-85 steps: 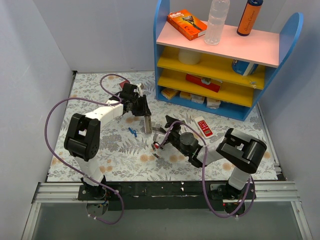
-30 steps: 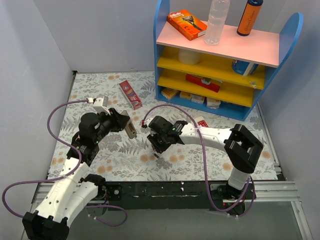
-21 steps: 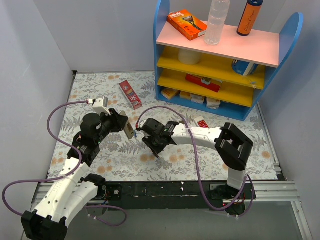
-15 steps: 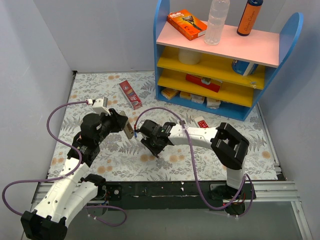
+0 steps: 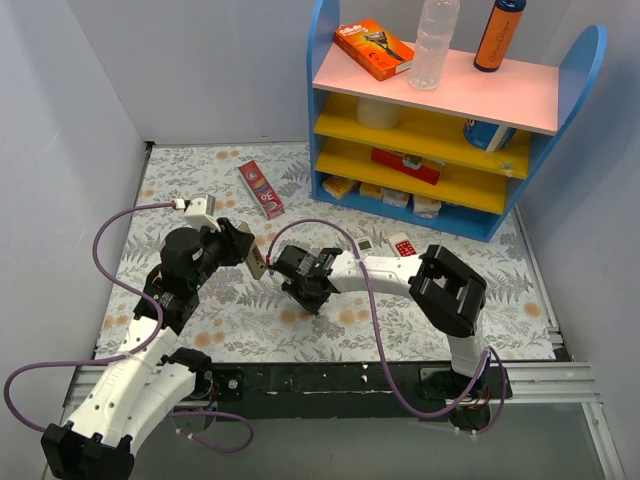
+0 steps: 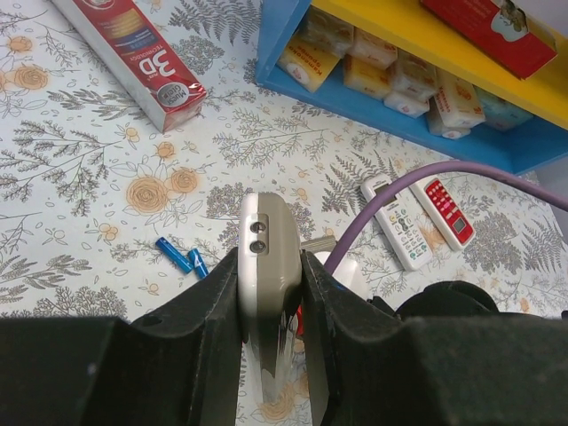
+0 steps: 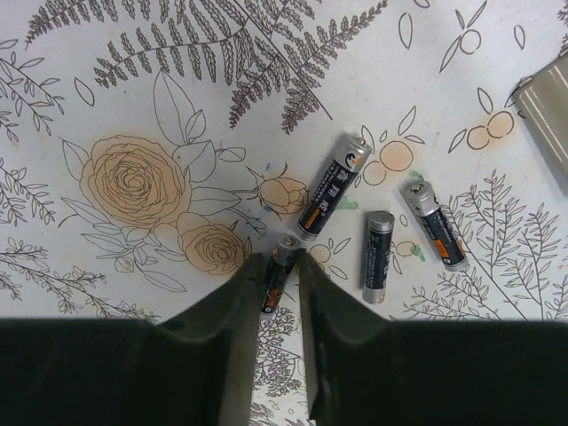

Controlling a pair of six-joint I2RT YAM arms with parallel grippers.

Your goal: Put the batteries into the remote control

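Over the mat (image 5: 230, 320), we have the left claw (image 6: 269, 262) clamped on the remote (image 6: 266, 231) and the right claw (image 7: 277, 262) pinching one battery (image 7: 277, 282), five more batteries (image 7: 378, 257) loose below; that narrow pinch may let it pivot or slip at insertion.

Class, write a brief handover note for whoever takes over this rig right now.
Left tool: shut on the remote control, held on edge.
Right tool: shut on one battery, close to the remote.
Five other batteries lie on the tablecloth.
Done: remote and one battery gripped.
Left: insert that battery, then more as needed; none visibly loaded yet.
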